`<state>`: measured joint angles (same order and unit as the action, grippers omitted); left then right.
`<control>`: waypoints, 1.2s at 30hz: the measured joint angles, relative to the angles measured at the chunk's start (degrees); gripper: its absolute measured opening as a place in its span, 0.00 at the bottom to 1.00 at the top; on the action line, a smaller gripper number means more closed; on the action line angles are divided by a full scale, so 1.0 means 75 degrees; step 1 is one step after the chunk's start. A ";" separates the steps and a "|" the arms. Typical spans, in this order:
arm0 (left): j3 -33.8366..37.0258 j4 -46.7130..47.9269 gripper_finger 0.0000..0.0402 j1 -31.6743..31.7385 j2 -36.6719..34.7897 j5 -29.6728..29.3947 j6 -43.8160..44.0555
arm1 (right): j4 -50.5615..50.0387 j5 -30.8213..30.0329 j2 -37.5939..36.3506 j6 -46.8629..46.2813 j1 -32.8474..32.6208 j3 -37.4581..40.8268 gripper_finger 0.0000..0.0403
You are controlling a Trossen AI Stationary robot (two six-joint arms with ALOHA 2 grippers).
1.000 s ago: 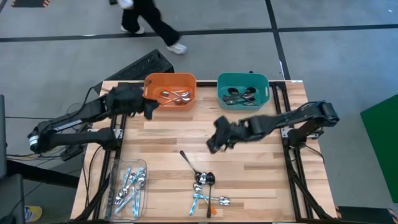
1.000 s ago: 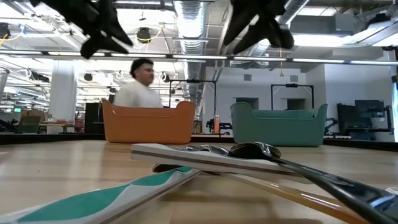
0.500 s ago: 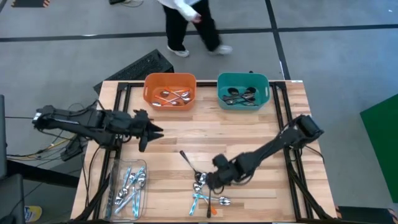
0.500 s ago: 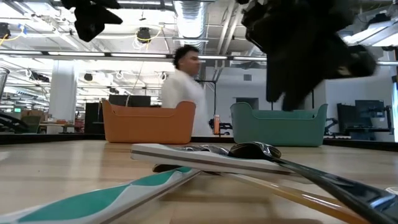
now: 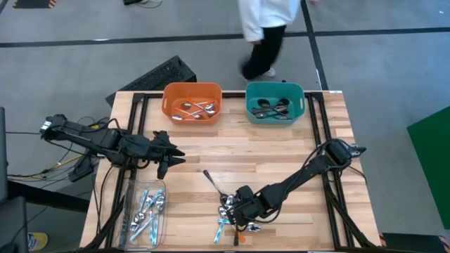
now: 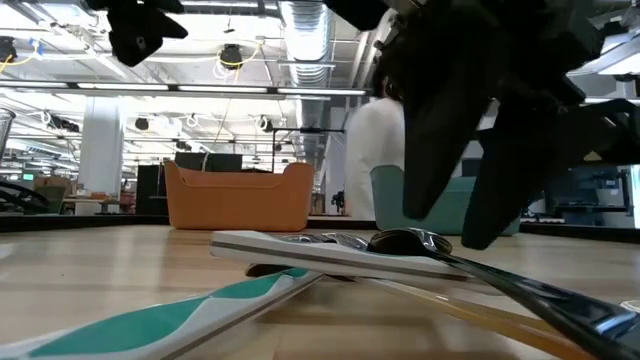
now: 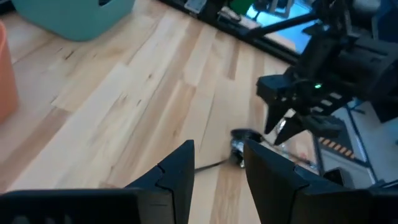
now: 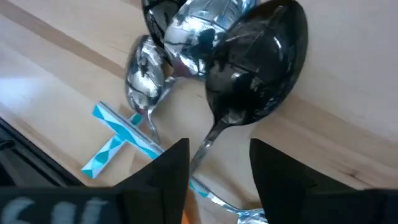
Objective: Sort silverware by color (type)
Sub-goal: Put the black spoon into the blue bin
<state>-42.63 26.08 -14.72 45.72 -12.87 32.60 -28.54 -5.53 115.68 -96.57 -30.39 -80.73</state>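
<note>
Loose pile of spoons (image 5: 232, 214) lying near the front edge of the wooden table (image 5: 281, 151), middle-right of the front half; light-blue handles (image 8: 121, 134) and a dark spoon (image 8: 255, 68) overlapping shiny bowls there, one dark-handled spoon (image 5: 211, 180) angling away from the pile toward the table's centre. Right gripper (image 5: 242, 208) hanging just over this pile, fingers parted to a moderate gap, nothing between them; in the right wrist view both fingertips (image 8: 171, 165) straddling the dark spoon's neck without visibly touching it. In the low view, right gripper (image 6: 470, 150) filling the upper right, just above the stacked handles.

More spoons lying in the orange bin (image 5: 191, 102) and in the teal bin (image 5: 275, 100), both at the far edge, side by side. Clear tray (image 5: 144, 214) at the front-left corner holding light-blue-handled spoons.

Left gripper (image 5: 172, 151) hovering over bare wood left of centre, well apart from the pile, fingers open a moderate gap and empty.

Person in a white top (image 5: 267, 21) walking on the floor beyond the far edge. Black keyboard (image 5: 158, 74) lying off the far-left corner.
</note>
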 joint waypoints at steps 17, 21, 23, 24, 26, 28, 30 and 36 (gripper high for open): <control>0.0000 -0.0495 0.31 -0.0283 -0.0067 -0.0283 0.0098 | -0.0475 0.0619 -0.0009 0.0026 0.0334 0.0000 0.40; 0.0000 -0.0489 0.31 -0.0280 -0.0067 -0.0633 -0.0073 | 0.0008 0.0755 -0.0009 0.0116 0.0315 0.0000 0.40; 0.0000 -0.0489 0.31 -0.0280 -0.0067 -0.0777 -0.0081 | 0.0295 0.0759 -0.0012 0.0208 0.0315 0.0000 0.40; 0.0003 -0.0489 0.31 -0.0277 -0.0067 -0.0832 -0.0084 | 0.0353 0.0769 -0.0012 0.0255 0.0309 0.0000 0.41; 0.0000 -0.0487 0.31 -0.0277 -0.0067 -0.0930 -0.0139 | 0.0309 0.0777 -0.0012 0.0258 0.0309 0.0000 0.41; 0.0000 -0.0487 0.31 -0.0277 -0.0067 -0.0995 -0.0200 | 0.0315 0.0781 0.0058 0.0257 0.0315 0.0038 0.41; 0.0000 -0.0486 0.31 -0.0275 -0.0067 -0.0996 -0.0198 | 0.0358 0.0811 0.0249 0.0266 0.0370 0.0049 0.41; 0.0000 -0.0427 0.31 -0.0274 -0.0066 -0.0942 -0.0192 | 0.0685 0.0964 0.0397 0.0412 0.0439 0.0055 0.40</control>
<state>-42.63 22.87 -16.78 45.22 -19.93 31.16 -23.40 1.70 118.65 -93.48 -27.10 -80.32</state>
